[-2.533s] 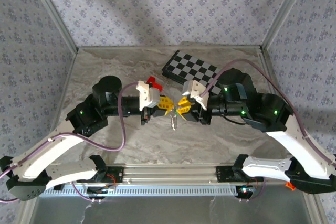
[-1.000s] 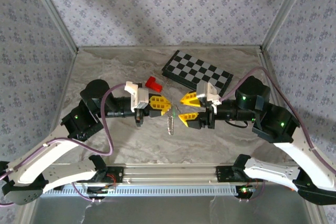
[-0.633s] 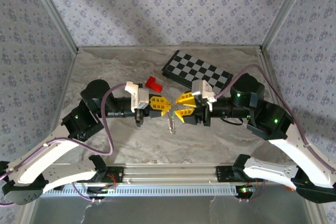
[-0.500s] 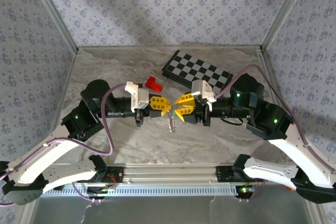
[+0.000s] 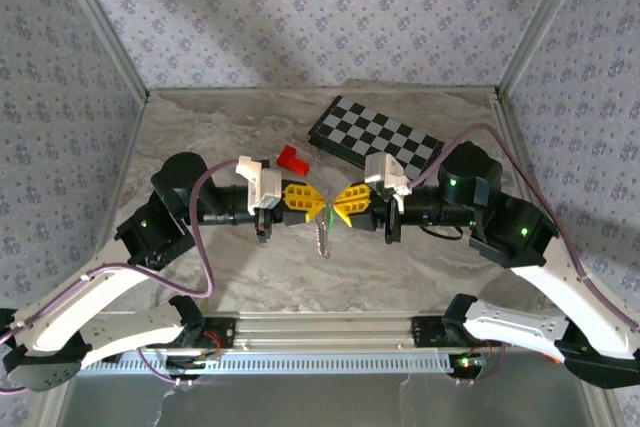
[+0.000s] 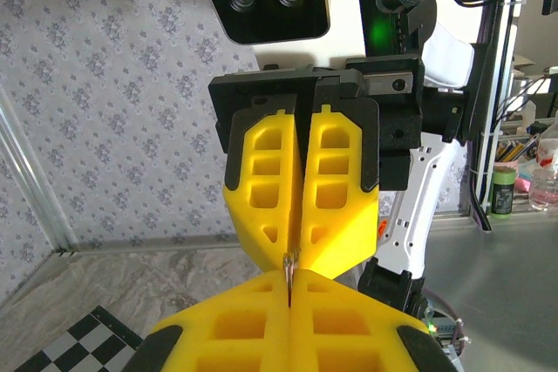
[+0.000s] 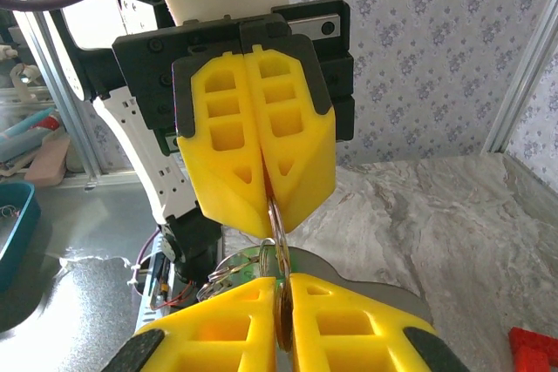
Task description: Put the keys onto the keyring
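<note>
- Silvery keyring (image 5: 322, 237) hangs as a thin beaded strand just below the spot where the two pincers meet, above the middle of the table (image 5: 420, 267).
- From the right wrist, its loop (image 7: 277, 231) runs between the two sets of yellow tips; more small rings dangle to the lower left.
- From the left wrist, only a sliver of metal (image 6: 290, 266) shows at the tips.
- Left gripper (image 5: 318, 203) reaches in from the left, its fingers pressed together and pinching the keyring.
- Right gripper (image 5: 338, 204) comes in from the opposite side, tip to tip with the left one, its fingers also pressed together on the keyring.
- Red block (image 5: 292, 158) lies on the table just behind the left gripper, apart from it.
- Black-and-grey chessboard (image 5: 375, 137) lies flat further back, towards the right.
- Marbled grey stone pattern covers the table; flowered paper covers the walls.
</note>
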